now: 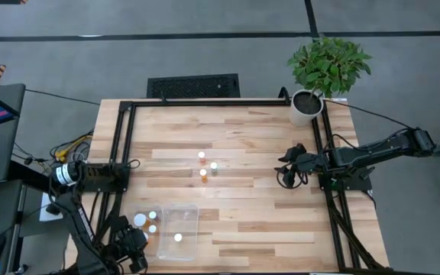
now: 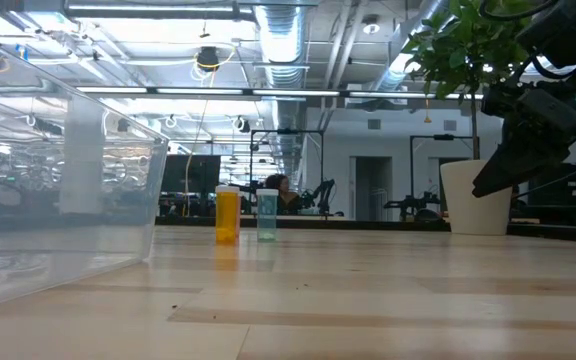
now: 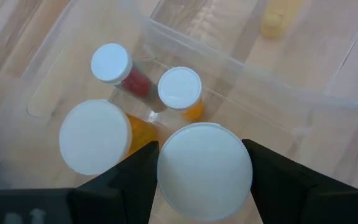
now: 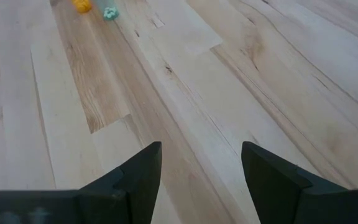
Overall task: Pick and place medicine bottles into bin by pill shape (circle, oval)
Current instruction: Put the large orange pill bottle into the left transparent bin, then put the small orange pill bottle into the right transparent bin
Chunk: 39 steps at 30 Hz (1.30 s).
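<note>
My left gripper (image 3: 201,149) is at the near left of the table, over the clear bin (image 1: 180,231), shut on a wide white-capped medicine bottle (image 3: 204,171). Right beside it, behind the bin's clear walls, stand another wide-capped bottle (image 3: 95,137) and two small ones (image 3: 110,62) (image 3: 179,87). A further cap (image 1: 178,237) shows in the bin's right part. Three small bottles (image 1: 202,156) (image 1: 214,166) (image 1: 203,174) stand upright mid-table. My right gripper (image 4: 201,162) hovers open above bare wood at the right, touching nothing. My left gripper pinches the wide bottle between its two fingers, one on each side of the round white cap (image 3: 166,180). The fingers slant down on it from above. The bottle stands upright; the cap hides its body and base, so whether it rests on the bin floor does not show.
A potted plant (image 1: 306,107) stands at the far right corner. Black frame rails (image 1: 128,153) run along the table's left, far and right sides. Bare wood lies between the bin and the mid-table bottles. In the low view the bin's wall (image 2: 58,200) fills the left.
</note>
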Tool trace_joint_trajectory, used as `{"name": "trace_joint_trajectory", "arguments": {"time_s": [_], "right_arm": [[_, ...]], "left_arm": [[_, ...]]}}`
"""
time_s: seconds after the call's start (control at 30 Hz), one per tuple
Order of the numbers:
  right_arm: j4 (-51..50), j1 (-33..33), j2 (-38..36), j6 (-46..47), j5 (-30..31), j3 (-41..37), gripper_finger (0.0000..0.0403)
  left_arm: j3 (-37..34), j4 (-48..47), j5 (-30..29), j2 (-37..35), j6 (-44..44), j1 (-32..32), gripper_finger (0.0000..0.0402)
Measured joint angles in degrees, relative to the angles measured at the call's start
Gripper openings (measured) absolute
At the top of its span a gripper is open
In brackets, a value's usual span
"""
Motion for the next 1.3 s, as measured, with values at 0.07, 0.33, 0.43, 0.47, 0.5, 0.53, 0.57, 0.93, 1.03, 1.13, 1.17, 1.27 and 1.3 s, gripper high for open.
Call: {"name": "trace_joint_trajectory", "arguments": {"time_s": [0.07,0.33,0.43,0.47,0.5,0.53,0.57,0.93,1.03,1.13,1.17,1.27,1.3], "right_arm": [[0.0,0.0,0.0,0.0,0.0,0.0,0.0234],[0.0,0.0,0.0,0.0,-0.1,0.0,0.0234],[0.0,0.0,0.0,0.0,-0.1,0.0,0.0234],[0.0,0.0,0.0,0.0,-0.1,0.0,0.0234],[0.0,0.0,0.0,0.0,-0.1,0.0,0.0234],[0.0,0.0,0.0,0.0,-0.1,0.0,0.0234],[0.0,0.0,0.0,0.0,-0.1,0.0,0.0234],[0.0,0.0,0.0,0.0,-0.2,0.0,0.0234],[0.0,0.0,0.0,0.0,-0.2,0.0,0.0234],[0.0,0.0,0.0,-0.1,-0.2,0.0,0.0234],[0.0,0.0,0.0,-0.1,-0.2,0.0,0.0234],[0.0,0.0,0.0,-0.1,-0.2,0.0,0.0234],[0.0,0.0,0.0,-0.1,-0.2,0.0,0.0234]], "left_arm": [[0.0,0.0,0.0,0.0,0.1,0.0,0.0210],[0.0,0.0,1.1,0.0,0.9,0.4,0.0231],[0.0,0.0,1.1,0.0,0.9,0.4,0.0246],[0.0,0.0,1.1,0.0,0.9,0.4,0.0250],[0.0,0.0,1.1,0.0,0.9,0.6,0.0253],[0.0,0.0,1.2,0.0,0.9,0.7,0.0255],[0.0,0.0,1.4,0.0,0.9,0.8,0.0256],[4.8,-3.4,4.6,-0.2,0.8,1.1,0.0257],[8.5,-6.5,3.4,-0.3,0.7,1.1,0.0258],[13.0,-10.9,0.7,-0.3,0.0,1.1,0.0258],[14.4,-12.5,-0.6,-0.3,-0.3,1.2,0.0258],[19.0,-18.4,-6.1,-0.3,-0.8,2.5,0.0258],[20.3,-19.5,-7.9,-0.4,-0.6,3.4,0.0258]]}}
